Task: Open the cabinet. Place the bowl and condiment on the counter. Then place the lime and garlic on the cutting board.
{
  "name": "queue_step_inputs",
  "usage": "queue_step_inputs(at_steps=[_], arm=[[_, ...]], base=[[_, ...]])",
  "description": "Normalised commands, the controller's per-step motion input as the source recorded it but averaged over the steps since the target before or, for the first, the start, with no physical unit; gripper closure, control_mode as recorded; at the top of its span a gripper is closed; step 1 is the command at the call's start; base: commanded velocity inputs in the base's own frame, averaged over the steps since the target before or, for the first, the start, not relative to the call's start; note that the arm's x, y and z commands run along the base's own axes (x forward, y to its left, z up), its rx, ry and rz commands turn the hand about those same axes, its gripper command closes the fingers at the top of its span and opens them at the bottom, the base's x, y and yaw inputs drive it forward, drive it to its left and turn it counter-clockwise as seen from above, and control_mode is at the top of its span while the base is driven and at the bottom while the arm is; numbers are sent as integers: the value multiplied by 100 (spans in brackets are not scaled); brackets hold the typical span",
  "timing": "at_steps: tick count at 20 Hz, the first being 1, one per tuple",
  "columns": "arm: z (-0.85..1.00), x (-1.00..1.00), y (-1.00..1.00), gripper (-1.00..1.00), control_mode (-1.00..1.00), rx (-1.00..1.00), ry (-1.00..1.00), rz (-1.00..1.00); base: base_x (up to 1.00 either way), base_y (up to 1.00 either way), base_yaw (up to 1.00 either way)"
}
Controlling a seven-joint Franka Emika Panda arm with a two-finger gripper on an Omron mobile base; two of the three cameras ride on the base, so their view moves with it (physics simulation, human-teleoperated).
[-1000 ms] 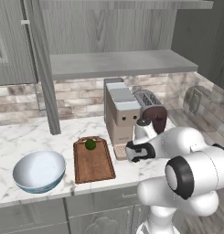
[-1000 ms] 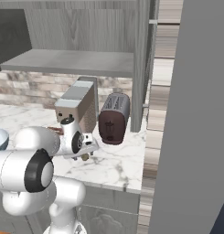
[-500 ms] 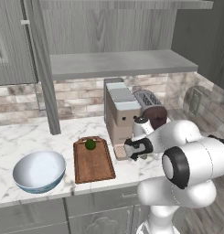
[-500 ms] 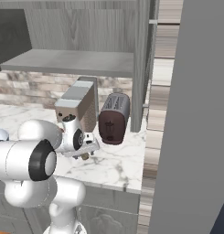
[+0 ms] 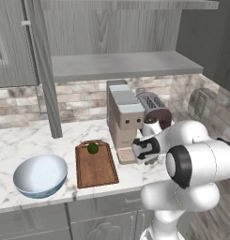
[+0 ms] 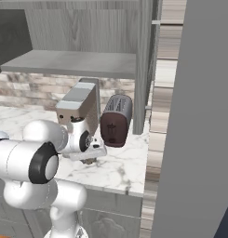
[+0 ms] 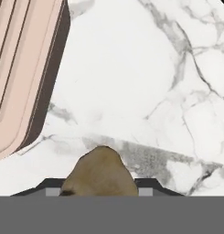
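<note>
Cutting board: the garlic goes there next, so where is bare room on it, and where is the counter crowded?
The cutting board is bare except for the lime near its far end; its near part is free. The counter is also open between bowl and wall. It is crowded by the coffee machine and toaster, where the gripper works at the garlic.

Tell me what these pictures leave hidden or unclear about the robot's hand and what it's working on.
- Gripper, hand view: the garlic covers the fingertips, so any contact is unclear.
- Gripper, left base view: pointing down behind the arm's white wrist; jaws hidden.
- Garlic, right base view: hidden under the hand.
- Coffee machine, hand view: cut off by the left edge.
</note>
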Motion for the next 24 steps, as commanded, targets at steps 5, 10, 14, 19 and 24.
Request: queue_step_inputs(at_steps=[5, 10, 14, 19, 24], arm=[[-42, -13, -25, 100, -100, -2, 5, -12], [-4, -12, 16, 100, -100, 0, -21, -7], [4, -75, 9, 100, -100, 0, -29, -4], [28, -63, 1, 100, -100, 0, -15, -6], [90, -52, -10, 100, -100, 3, -5, -7]], base=[[0, 0, 0], [0, 0, 0], [0, 0, 0], [0, 0, 0], [0, 0, 0]])
